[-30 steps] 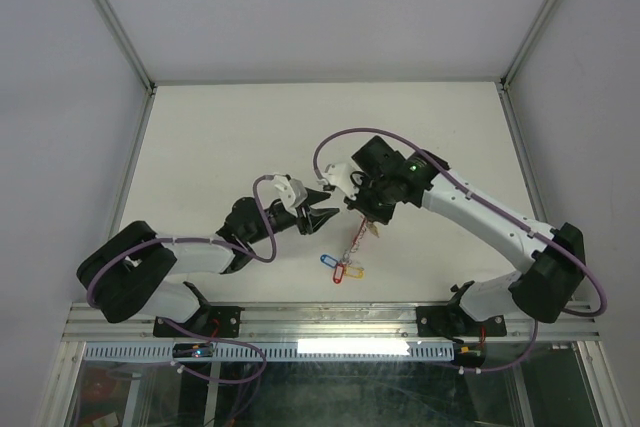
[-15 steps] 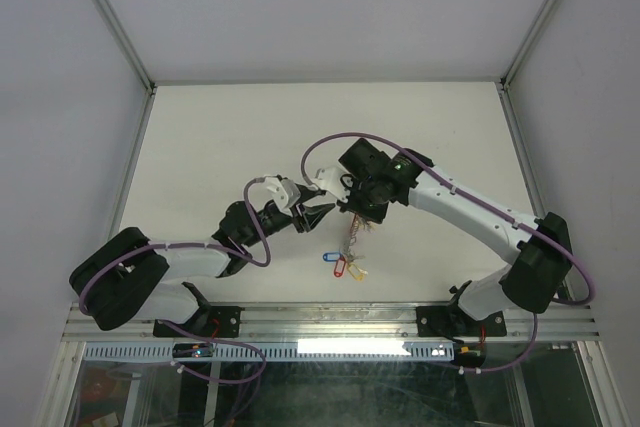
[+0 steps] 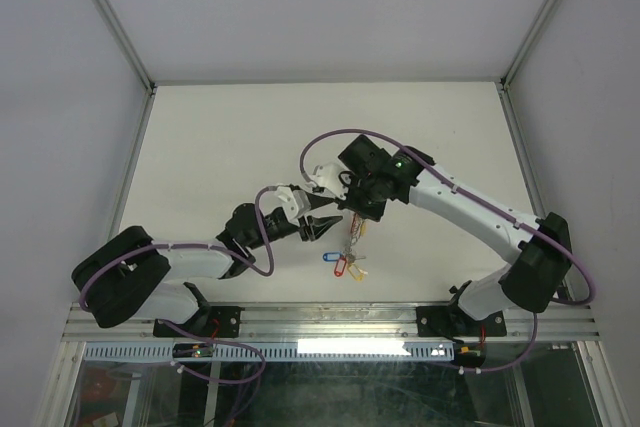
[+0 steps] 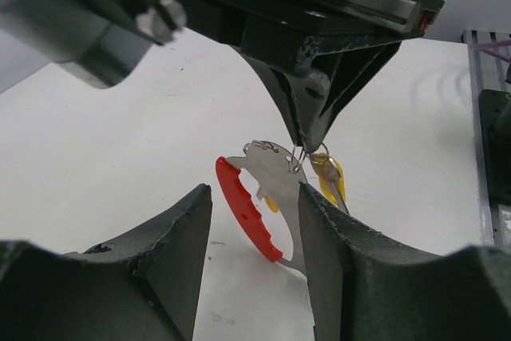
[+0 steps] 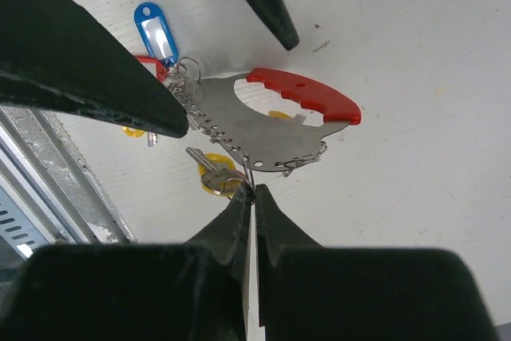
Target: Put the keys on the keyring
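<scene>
Lab: aluminium-framed white test enclosure (image 3: pixel 320 7)

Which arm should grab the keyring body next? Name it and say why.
Left. The left gripper is open, straddling the keyring; the right gripper is already shut on a thin wire loop at its edge.

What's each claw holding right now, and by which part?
Right claw is shut on the keyring, pinching a thin wire loop at its grey metal edge. Left claw is open, holding nothing.
</scene>
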Available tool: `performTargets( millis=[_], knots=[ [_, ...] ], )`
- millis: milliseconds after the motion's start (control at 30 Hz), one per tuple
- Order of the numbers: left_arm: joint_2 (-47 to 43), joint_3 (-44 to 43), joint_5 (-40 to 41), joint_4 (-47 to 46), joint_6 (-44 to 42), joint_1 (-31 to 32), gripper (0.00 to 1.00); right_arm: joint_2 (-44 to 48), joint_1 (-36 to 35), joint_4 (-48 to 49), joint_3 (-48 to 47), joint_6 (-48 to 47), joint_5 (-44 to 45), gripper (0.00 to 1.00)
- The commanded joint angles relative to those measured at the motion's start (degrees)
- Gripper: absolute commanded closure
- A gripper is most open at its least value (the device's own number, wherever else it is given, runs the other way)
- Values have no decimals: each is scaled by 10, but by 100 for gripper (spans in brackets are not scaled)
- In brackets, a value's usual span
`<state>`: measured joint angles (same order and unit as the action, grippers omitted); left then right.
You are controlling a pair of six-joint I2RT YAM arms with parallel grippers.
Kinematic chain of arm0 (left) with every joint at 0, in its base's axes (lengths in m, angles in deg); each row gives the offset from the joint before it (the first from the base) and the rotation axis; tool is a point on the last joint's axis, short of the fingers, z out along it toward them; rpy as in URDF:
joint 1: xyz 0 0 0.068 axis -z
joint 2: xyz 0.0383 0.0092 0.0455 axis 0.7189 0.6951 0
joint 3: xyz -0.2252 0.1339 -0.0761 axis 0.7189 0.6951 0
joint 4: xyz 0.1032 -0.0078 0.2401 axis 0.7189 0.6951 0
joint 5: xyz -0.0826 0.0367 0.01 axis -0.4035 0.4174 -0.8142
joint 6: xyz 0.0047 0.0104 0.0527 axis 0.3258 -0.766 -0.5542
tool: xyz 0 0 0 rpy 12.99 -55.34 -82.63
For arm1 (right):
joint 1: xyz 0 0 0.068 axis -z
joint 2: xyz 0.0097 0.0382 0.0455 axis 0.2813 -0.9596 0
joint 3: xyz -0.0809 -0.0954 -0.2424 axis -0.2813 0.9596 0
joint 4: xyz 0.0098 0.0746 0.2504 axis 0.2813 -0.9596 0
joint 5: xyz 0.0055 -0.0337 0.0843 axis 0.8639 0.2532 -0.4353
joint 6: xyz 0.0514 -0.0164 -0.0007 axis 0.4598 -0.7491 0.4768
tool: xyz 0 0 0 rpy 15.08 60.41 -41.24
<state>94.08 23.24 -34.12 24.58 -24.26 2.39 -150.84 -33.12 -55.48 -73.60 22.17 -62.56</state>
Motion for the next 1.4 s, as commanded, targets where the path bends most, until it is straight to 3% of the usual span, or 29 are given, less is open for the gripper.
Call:
performTargets(
  millis=[0, 867, 1200, 1367],
  knots=[
    [3, -23, -25, -7, -25, 12, 54, 1, -7, 16, -37, -8, -25, 100],
    [25, -54, -38, 34, -63, 38, 70, -2, -17, 37, -38, -8, -50, 100],
    [32, -59, -58, 36, -63, 38, 81, 3, -17, 51, -31, -8, -51, 100],
    [37, -63, -67, 44, -63, 38, 91, 11, -17, 60, -24, -8, -45, 100]
  ],
)
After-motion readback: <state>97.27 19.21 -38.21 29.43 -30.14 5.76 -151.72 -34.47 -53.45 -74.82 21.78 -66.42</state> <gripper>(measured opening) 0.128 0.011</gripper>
